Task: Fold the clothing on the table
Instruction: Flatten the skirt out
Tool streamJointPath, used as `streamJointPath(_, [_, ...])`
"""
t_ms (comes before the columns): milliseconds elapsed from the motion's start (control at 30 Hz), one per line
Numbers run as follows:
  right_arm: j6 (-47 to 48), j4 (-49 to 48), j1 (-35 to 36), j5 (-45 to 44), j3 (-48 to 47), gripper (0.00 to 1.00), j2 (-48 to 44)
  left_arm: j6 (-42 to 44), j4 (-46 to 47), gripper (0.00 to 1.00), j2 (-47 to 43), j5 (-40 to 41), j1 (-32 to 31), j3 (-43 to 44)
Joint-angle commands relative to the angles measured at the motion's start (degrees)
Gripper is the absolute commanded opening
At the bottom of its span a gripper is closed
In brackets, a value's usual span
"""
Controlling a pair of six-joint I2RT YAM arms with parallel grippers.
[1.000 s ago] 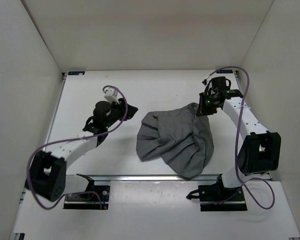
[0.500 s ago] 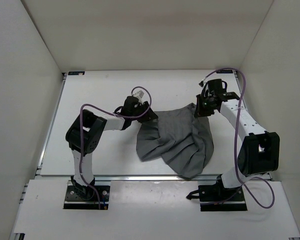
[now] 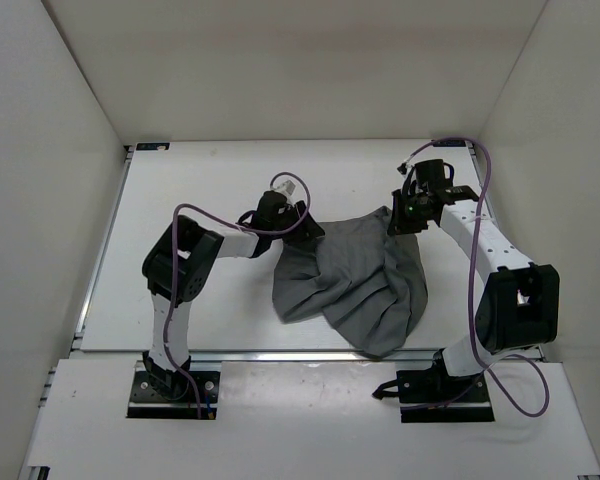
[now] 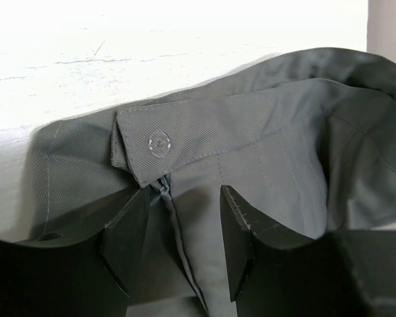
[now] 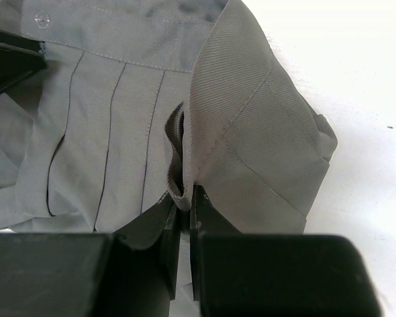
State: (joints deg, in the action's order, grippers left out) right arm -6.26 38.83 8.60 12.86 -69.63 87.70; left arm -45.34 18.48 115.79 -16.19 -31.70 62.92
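Grey pleated skirt [image 3: 350,285] lies mid-surface [image 3: 180,180]. Your right pincer [image 5: 183,201] is clamped on the waistband fold, well apart from the button [image 4: 159,140]. Left pincer [image 4: 185,198] gapes just beside the button: seat the waistband fully, then close.

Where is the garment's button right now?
In the left wrist view the button sits on the waistband tab of the clothing, just beyond the open left gripper, at the garment's far left corner.
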Motion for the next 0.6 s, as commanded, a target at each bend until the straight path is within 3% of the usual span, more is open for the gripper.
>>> streamJointPath(0, [-0.16,-2.0,-0.16,0.49,0.36,0.0,-2.45,-0.89,-1.34,0.57,0.67,1.68,-0.38,2.3])
streamJointPath(233, [-0.24,-2.61,-0.16,0.94,0.54,0.0,-2.27,-3.26,-0.03,0.61,3.3,0.54,-0.2,3.27])
streamJointPath(333, [-0.15,-2.71,0.36,1.2,1.24,0.0,-2.27,-5.62,4.0,0.58,4.01,0.28,-0.2,2.48])
streamJointPath(400, [-0.59,-2.79,0.01,1.46,0.98,0.0,-2.01,-6.95,5.78,0.52,4.71,0.01,-0.29,2.91])
streamJointPath(567, [-0.15,-2.88,0.37,1.12,1.16,0.0,-1.92,-10.1,11.03,0.24,8.48,-5.25,-0.2,6.16])
